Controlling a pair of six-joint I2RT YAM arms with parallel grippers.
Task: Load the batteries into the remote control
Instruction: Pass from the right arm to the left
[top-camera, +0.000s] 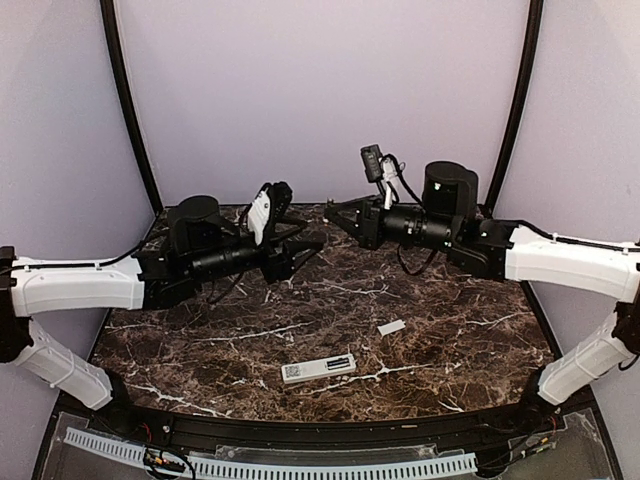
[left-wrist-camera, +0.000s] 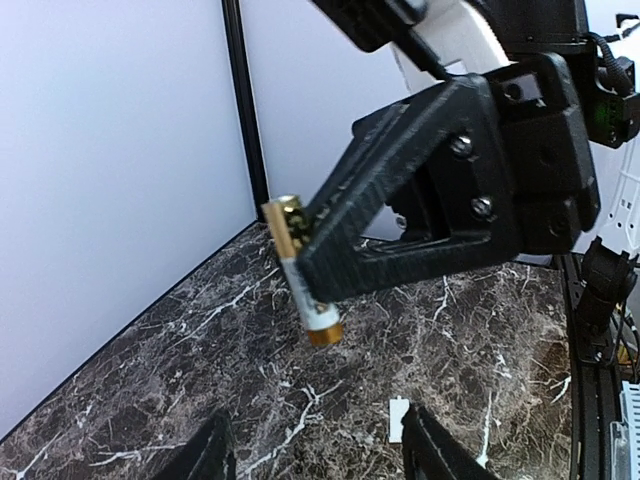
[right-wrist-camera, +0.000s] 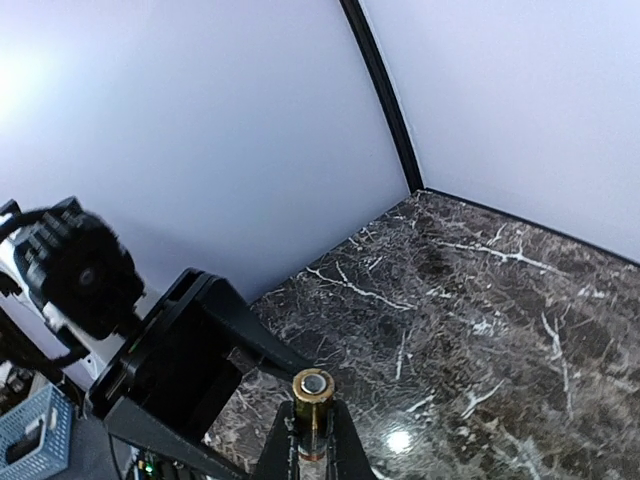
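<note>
The white remote control (top-camera: 318, 368) lies flat on the marble table near the front edge, with a dark section at its right end. My right gripper (right-wrist-camera: 313, 418) is shut on one battery (right-wrist-camera: 313, 388), a slim cylinder with gold ends and a pale body, held high above the back of the table. The battery also shows in the left wrist view (left-wrist-camera: 303, 272), crosswise at the right gripper's fingertips (left-wrist-camera: 330, 262). My left gripper (left-wrist-camera: 320, 455) is open and empty, facing the right gripper (top-camera: 335, 216) at close range. No other battery is in view.
A small white rectangular cover piece (top-camera: 391, 327) lies on the table right of centre, behind the remote; it also shows in the left wrist view (left-wrist-camera: 399, 420). Black frame posts (top-camera: 130, 110) and pale walls bound the table at the back.
</note>
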